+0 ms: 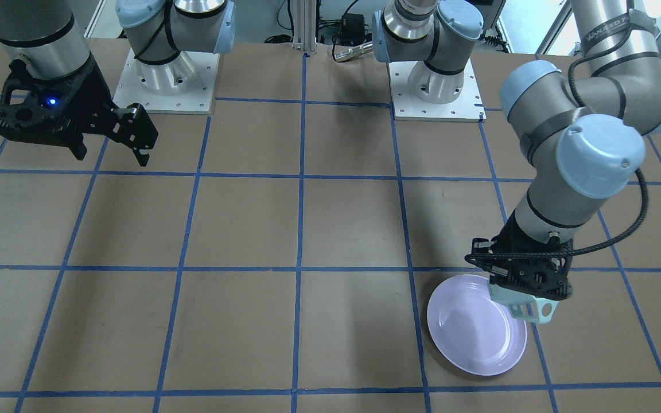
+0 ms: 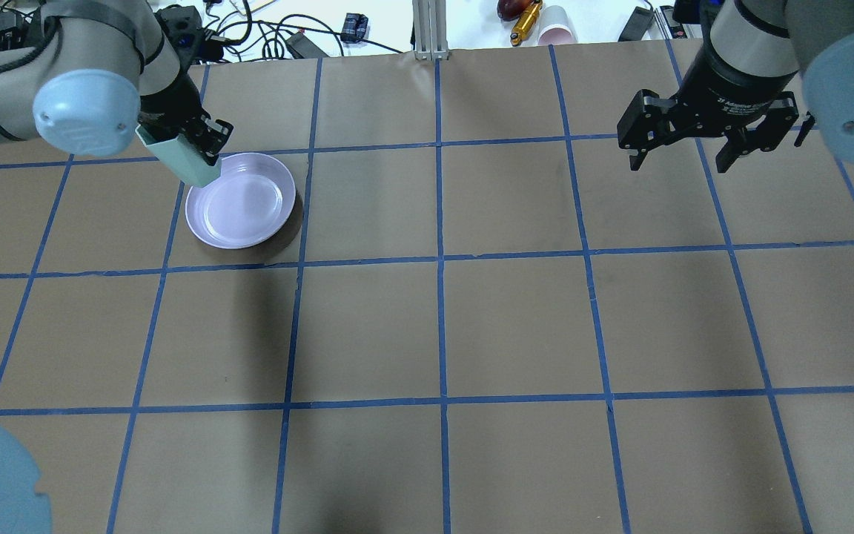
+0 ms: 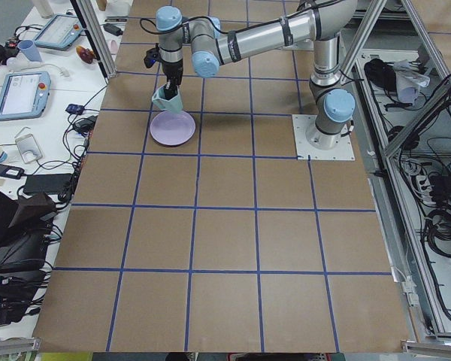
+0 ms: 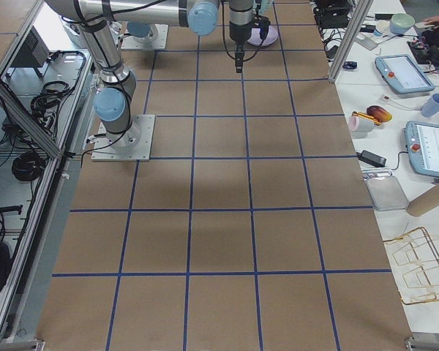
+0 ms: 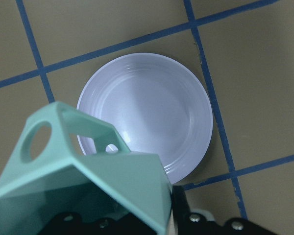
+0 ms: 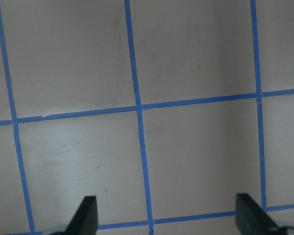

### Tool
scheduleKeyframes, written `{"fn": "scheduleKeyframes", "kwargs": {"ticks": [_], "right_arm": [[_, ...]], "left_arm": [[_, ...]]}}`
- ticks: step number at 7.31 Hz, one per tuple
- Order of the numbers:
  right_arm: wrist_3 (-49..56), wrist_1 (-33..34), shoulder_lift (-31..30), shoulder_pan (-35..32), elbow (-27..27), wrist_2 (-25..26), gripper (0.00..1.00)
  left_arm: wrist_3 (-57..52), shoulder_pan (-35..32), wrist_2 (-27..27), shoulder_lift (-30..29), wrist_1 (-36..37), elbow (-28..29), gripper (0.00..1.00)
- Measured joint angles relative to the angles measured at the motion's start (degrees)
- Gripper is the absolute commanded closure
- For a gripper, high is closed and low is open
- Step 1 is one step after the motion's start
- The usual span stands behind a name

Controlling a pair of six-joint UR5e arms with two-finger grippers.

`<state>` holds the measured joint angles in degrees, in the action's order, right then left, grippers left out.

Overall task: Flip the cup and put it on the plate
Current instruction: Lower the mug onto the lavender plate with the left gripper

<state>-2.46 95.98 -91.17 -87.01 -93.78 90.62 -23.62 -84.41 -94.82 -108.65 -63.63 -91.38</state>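
Brown table top (image 2: 471,326) with a blue tape grid; task zone is the far left square as seen from overhead. Left arm reaches out over it. Right arm is parked well apart on the other side, and the right gripper (image 2: 681,159) hangs spread with nothing between its jaws. Plate (image 2: 245,200): lavender, glossy, flat on the table, nothing on it. Cup (image 2: 182,159): clamped in the left gripper (image 2: 201,137), held in the air over the plate's rim on the robot's side, not touching it. Left wrist view shows the cup's hexagonal mouth and darker teal inside facing up toward the wrist, base toward the plate, so the flip looks done. Cup sits tilted; exact angle is hard to read from these views, and the grip appears to be on the wall near the rim. Remaining, as judged: shift over the plate's middle, level the cup, lower it, release. Cup body is pale mint and faceted, with an angular open handle (image 1: 544,311) sticking out sideways. No lettering legible.
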Motion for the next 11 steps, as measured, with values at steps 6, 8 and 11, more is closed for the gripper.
{"fn": "scheduleKeyframes", "kwargs": {"ticks": [6, 8, 11], "right_arm": [[0.0, 0.0, 0.0, 0.0, 0.0, 0.0, 0.00], [0.0, 0.0, 0.0, 0.0, 0.0, 0.1, 0.00], [0.0, 0.0, 0.0, 0.0, 0.0, 0.1, 0.00]], "left_arm": [[-0.2, -3.4, -3.9, -1.3, 22.1, -11.8, 1.00], [-0.3, -3.3, -4.4, -2.8, 26.5, -13.7, 1.00], [-0.4, -3.1, -5.1, -5.6, 27.2, -12.9, 1.00]]}}
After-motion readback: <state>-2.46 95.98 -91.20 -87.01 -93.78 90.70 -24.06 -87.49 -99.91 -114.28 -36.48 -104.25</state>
